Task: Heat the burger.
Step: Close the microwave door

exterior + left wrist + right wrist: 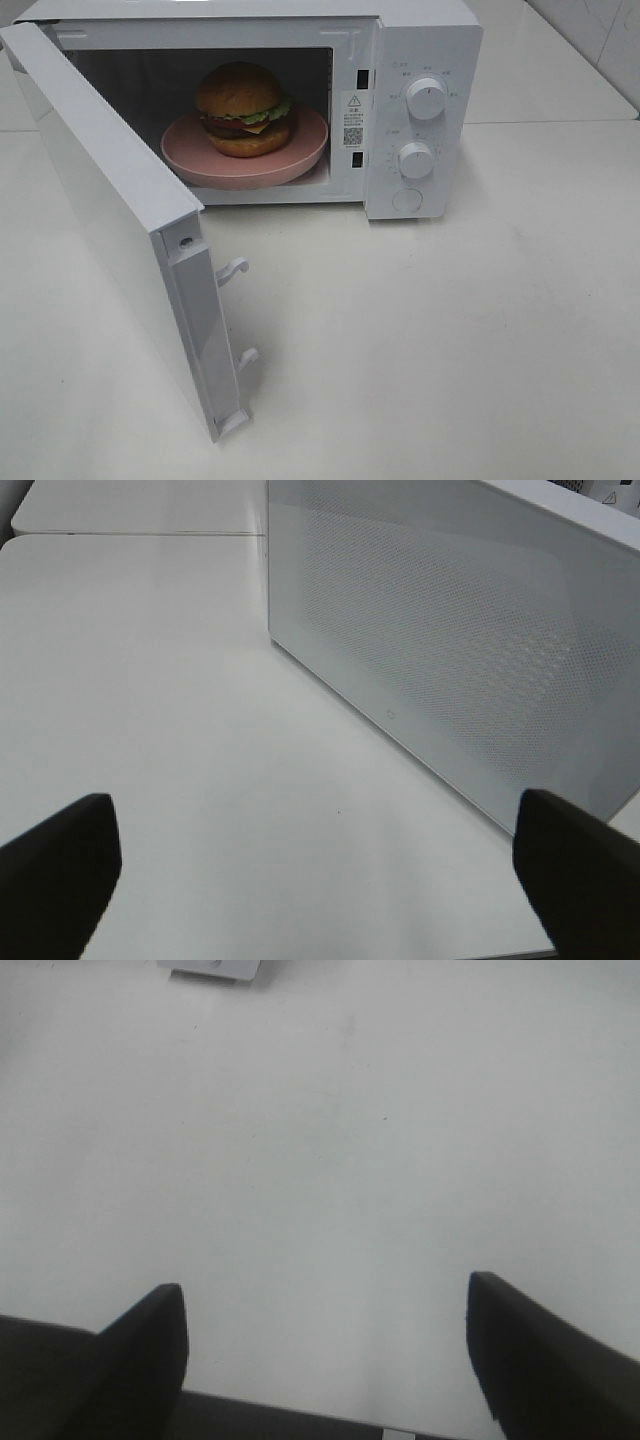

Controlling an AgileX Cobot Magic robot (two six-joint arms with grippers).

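Burger (243, 108) golden-brown with green/yellow layers, on pink plate (310, 142) inside white microwave (440, 40). Door (450, 660) shows fine dot mesh, probably grey.

This looks like a kitchen-style test setup. A white microwave (440, 40) stands with its door (100, 190) open on a plain white table (450, 350), and inside it a burger (243, 108) sits on a pink plate (305, 150). White tiles (600, 40) show at the far right corner.
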